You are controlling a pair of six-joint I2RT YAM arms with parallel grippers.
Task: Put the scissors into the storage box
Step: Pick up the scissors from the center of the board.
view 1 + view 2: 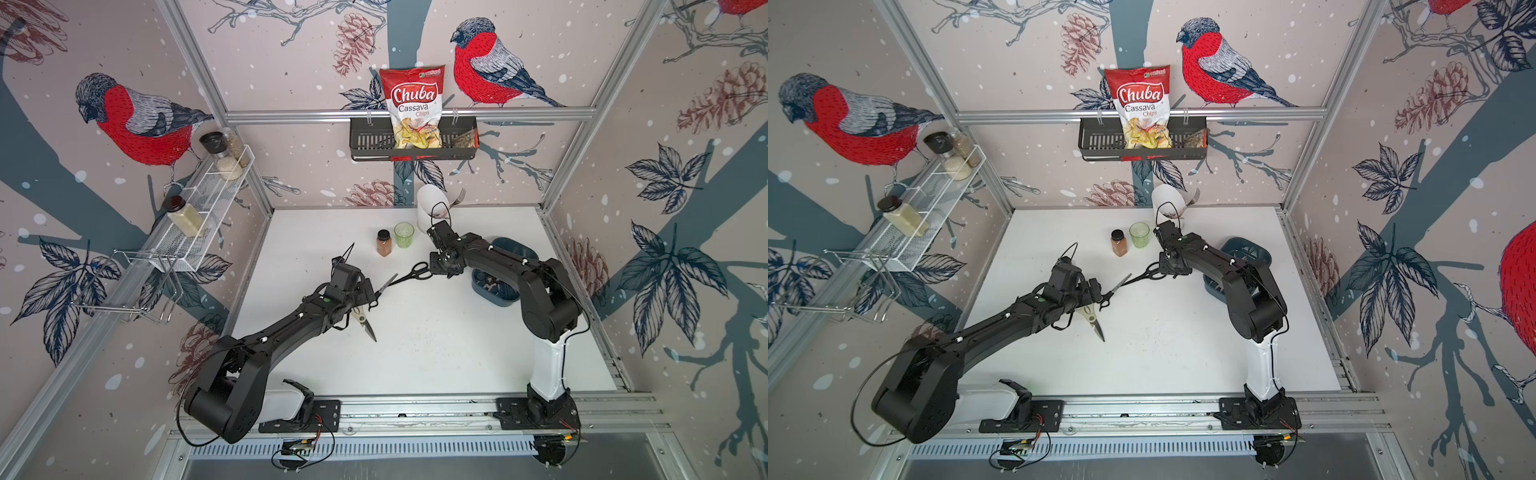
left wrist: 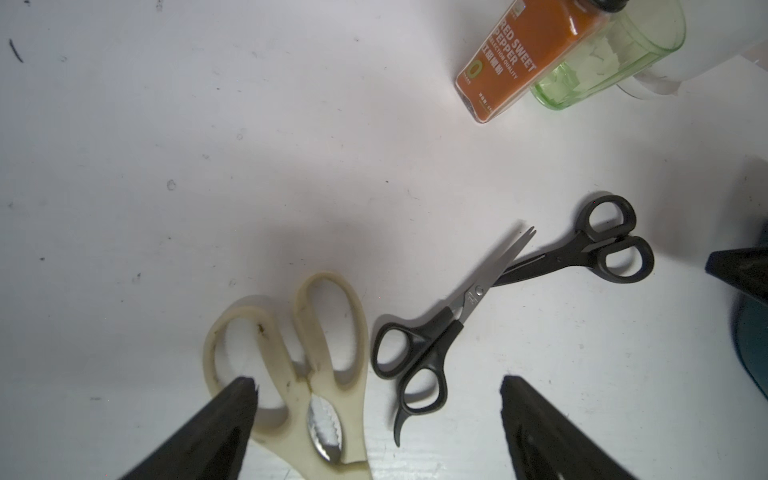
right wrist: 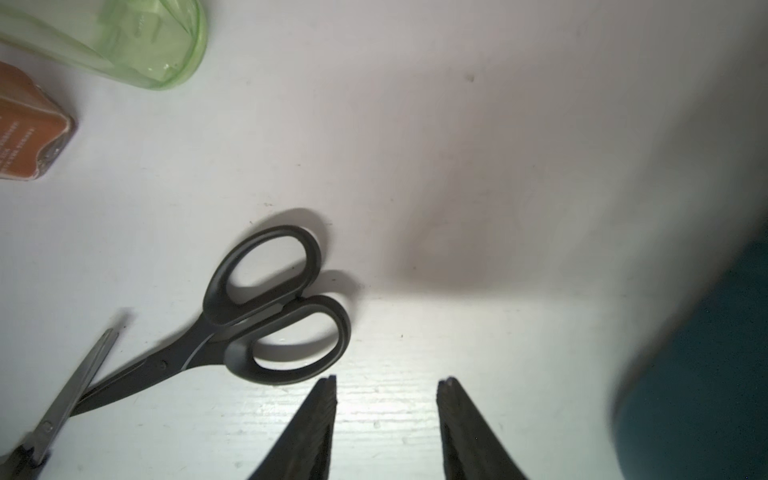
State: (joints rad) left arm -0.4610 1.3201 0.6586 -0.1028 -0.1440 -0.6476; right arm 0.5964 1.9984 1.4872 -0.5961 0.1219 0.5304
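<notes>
My right claw (image 3: 388,380) stands apart, with only bare table (image 3: 498,166) between its fingers. It hangs just beside the handle rings of the black pair (image 3: 270,316), on the side toward the box (image 3: 698,374), and it grips nothing. Its tips are held above the table.

My left claw (image 2: 377,379) is spread wide too. One finger (image 2: 224,424) overlaps a ring of the cream shears (image 2: 291,395), and the rings of the small pair (image 2: 440,332) lie between my fingers. Nothing is clamped. I do not touch either pair.

All three pairs lie flat on the table, outside the box. The small pair's steel blades cross over the black pair's blades, so the two make one long line between my claws. The cream shears lie just beside the small pair's handles, partly under my left arm in both top views, with their blades pointing toward the near edge.

The box (image 1: 517,251) sits at the right side of the table, near the black pair's handles. My right forearm crosses over it. Dark shapes lie inside, too hidden to name.

Farther back the jar (image 1: 384,243) and the cup (image 1: 404,235) stand upright side by side. Behind them is the white holder (image 1: 430,208) with a fork (image 1: 458,196) in it.
</notes>
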